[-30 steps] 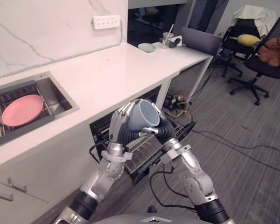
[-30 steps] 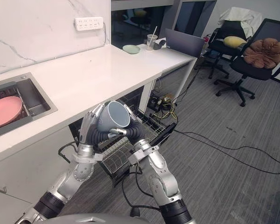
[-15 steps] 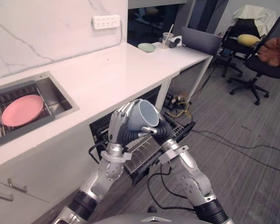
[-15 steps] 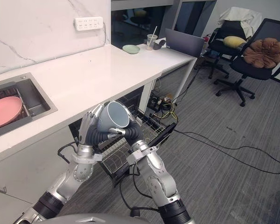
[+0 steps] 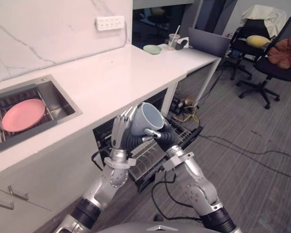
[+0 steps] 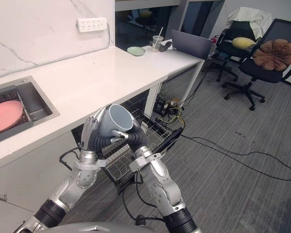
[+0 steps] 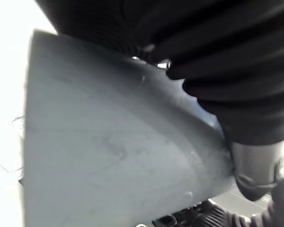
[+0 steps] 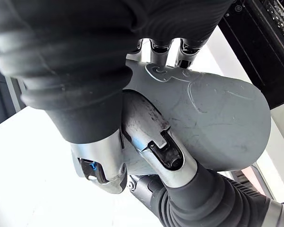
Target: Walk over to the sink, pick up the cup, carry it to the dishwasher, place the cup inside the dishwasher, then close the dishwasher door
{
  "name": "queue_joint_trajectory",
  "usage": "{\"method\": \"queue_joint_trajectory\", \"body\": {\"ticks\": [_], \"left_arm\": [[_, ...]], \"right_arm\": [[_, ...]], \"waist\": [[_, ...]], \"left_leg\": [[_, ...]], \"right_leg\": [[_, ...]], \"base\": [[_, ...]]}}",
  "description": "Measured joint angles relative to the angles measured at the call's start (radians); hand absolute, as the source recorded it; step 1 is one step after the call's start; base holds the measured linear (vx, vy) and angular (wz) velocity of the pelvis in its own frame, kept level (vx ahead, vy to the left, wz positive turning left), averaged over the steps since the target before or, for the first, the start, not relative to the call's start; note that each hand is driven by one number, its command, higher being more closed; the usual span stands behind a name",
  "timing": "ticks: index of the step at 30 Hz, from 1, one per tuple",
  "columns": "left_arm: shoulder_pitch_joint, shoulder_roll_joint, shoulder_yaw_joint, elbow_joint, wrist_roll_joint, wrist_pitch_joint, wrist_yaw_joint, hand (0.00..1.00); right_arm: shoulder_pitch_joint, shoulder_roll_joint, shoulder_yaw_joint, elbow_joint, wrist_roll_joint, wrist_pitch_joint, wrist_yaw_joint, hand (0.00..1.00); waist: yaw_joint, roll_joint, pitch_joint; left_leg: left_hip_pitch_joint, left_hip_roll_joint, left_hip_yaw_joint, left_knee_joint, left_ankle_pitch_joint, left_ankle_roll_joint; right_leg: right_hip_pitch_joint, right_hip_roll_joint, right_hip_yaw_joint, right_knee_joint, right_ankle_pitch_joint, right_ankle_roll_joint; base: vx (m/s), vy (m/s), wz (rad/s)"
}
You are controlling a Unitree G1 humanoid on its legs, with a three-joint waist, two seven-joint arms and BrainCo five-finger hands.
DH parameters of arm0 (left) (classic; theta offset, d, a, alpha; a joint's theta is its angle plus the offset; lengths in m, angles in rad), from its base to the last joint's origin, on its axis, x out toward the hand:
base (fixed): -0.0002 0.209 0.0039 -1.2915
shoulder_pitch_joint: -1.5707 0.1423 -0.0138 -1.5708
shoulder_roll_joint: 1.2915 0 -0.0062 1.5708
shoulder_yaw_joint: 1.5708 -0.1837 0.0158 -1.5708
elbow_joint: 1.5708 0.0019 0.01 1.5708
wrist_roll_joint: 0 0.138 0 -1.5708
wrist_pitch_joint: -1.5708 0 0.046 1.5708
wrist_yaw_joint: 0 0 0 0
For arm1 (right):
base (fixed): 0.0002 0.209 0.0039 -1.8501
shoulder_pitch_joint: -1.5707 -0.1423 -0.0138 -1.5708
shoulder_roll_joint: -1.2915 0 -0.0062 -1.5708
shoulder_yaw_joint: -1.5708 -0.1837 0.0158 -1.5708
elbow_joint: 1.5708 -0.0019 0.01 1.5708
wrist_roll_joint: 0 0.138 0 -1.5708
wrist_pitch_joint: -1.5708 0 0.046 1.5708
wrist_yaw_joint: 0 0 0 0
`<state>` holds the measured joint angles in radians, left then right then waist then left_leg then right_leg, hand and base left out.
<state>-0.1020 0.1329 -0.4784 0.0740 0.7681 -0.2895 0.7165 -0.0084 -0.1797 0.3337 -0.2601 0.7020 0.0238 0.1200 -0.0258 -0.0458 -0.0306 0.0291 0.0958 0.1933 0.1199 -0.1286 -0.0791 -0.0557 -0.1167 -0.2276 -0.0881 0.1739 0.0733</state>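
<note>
Above the dishwasher rack (image 6: pixel 157 131), the cup (image 5: pixel 148 120), base hidden, within curled fingers of left hand (image 5: pixel 120 130) and right hand (image 5: pixel 161 137).

My left arm (image 5: pixel 108 180) and right arm (image 5: pixel 198 183) are silver-grey rounded shells with black bands lower down. My left hand (image 5: pixel 119 133) and right hand (image 5: pixel 164 137) wear dark ribbed covers. The fingers (image 5: pixel 124 118) are silver.

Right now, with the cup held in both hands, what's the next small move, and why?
Probably open the left hand and keep the cup in the right: the left hand and right hand both clasp it, and it hangs over the pulled-out rack.
</note>
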Motion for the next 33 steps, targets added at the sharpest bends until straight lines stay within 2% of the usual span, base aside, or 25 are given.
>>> {"method": "queue_joint_trajectory", "body": {"ticks": [3,4,8,19,24,28,33], "left_arm": [[0.0,0.01,-0.003,0.0,-0.009,0.0,0.0,1.0],[0.0,0.01,-0.006,0.005,-0.022,0.0,0.0,0.0],[0.021,0.018,-0.053,0.017,-0.07,-0.002,-0.009,0.0],[0.048,0.004,-0.053,0.017,-0.157,-0.001,-0.047,0.0],[0.076,0.004,-0.037,0.028,-0.178,0.008,-0.049,0.0],[0.103,0.003,-0.024,0.049,-0.237,0.011,-0.069,0.0],[0.106,-0.029,0.051,0.053,-0.277,0.01,-0.067,0.0]], "right_arm": [[0.0,0.0,0.001,0.0,-0.001,0.0,-0.006,1.0],[0.0,0.0,0.004,0.0,-0.002,0.0,-0.016,1.0],[-0.004,0.002,-0.008,0.0,-0.02,0.0,-0.045,1.0],[-0.004,0.006,-0.022,0.001,-0.041,0.001,-0.078,1.0],[-0.004,0.038,-0.043,0.001,-0.041,-0.008,-0.088,1.0],[-0.004,0.075,-0.084,0.003,-0.029,-0.041,-0.107,1.0],[0.007,0.088,-0.115,0.015,-0.016,-0.043,-0.098,1.0]], "waist": [[0.0,0.001,0.0],[0.0,0.001,0.0],[0.001,0.003,0.0],[0.002,0.014,0.001],[0.002,0.018,0.001],[0.003,0.018,0.001],[0.004,0.021,0.003]], "left_leg": [[0.0,0.0,0.0,0.0,0.0,0.0],[0.0,0.0,0.0,0.0,0.0,0.0],[0.0,0.0,0.0,-0.001,0.0,0.0],[0.001,0.0,0.002,-0.002,0.001,0.0],[0.003,0.0,0.002,-0.004,0.001,0.0],[0.009,-0.001,0.003,-0.018,0.006,0.0],[0.01,-0.001,0.001,-0.02,0.01,-0.001]], "right_leg": [[0.0,0.0,0.0,0.0,0.0,0.0],[0.0,0.0,0.001,0.0,0.0,0.0],[0.0,0.0,0.001,0.0,0.0,0.0],[-0.001,0.001,0.003,0.0,0.0,0.0],[0.0,0.001,0.003,0.0,0.0,0.0],[0.0,0.001,0.003,0.0,0.0,0.0],[0.001,0.001,-0.001,0.001,-0.001,0.0]], "base": [[0.0,0.0,0.0],[0.0,0.0,0.0],[0.0,0.0,0.0],[0.0,0.0,0.0],[0.0,0.0,0.0],[0.0,0.0,0.0],[0.0,0.0,0.0]]}}
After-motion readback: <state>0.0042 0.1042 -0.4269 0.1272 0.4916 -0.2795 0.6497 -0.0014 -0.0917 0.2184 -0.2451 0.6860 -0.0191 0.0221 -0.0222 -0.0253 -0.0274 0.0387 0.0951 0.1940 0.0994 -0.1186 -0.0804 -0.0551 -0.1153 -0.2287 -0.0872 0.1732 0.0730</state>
